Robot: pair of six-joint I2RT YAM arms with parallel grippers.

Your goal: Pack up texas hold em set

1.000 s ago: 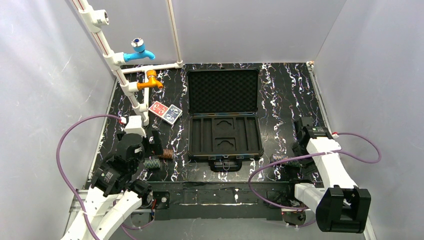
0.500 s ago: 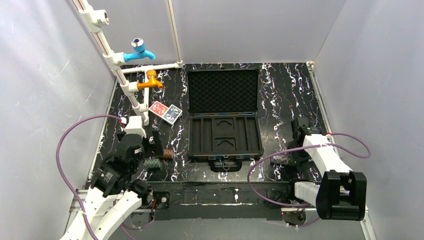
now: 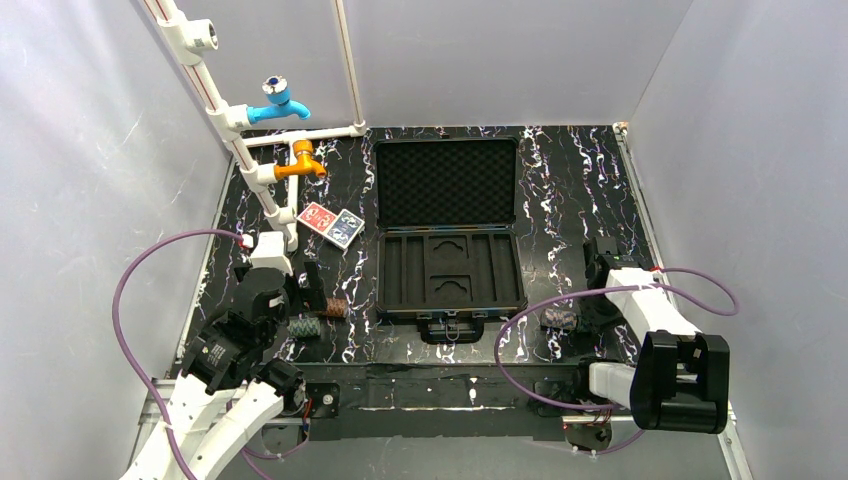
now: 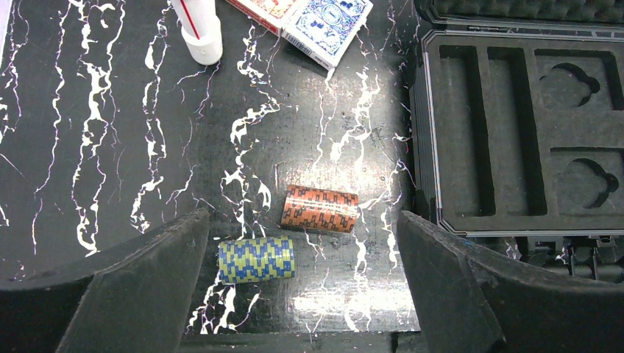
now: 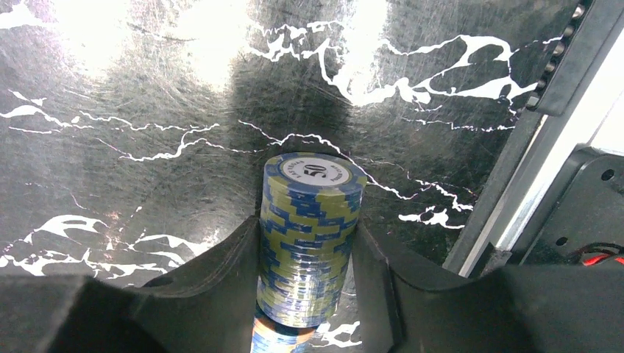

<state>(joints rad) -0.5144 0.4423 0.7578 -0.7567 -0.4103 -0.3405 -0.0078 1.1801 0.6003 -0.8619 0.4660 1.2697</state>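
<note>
A black tabletop (image 3: 580,180) veined in white is enclosed by pale walls on three sides. Along its left edge a white pipe frame (image 3: 240,140) is raised, and a blue tap (image 3: 278,102) and an orange tap (image 3: 300,160) are carried on it; one pipe foot is planted just beside the card decks.

At the middle of the tabletop the black briefcase (image 3: 447,240) is laid open, its long axis parallel to the far edge. The foam lid (image 3: 446,182) is folded back towards the far edge, and the slotted tray (image 3: 450,275) is turned towards the near edge, where the handle is seen. The tray's slots are shown bare.

Between the tray and the pipe frame a red deck (image 3: 316,217) and a blue deck (image 3: 345,227) are laid side by side, touching and skewed to the edges.

Near the left of the near edge an orange chip roll (image 4: 320,209) and a blue-and-yellow chip roll (image 4: 256,259) are laid on their sides, close together, with their axes roughly along that edge. The left gripper (image 4: 300,220) is held above them with its jaws spread wide and nothing between them.

Close to the near right corner the right gripper (image 5: 307,232) is closed around a third chip roll (image 5: 309,198), striped blue and yellow. Its length is pointed away from the wrist towards the briefcase, and its end face is marked 50. Whether it is resting on the tabletop cannot be told.
</note>
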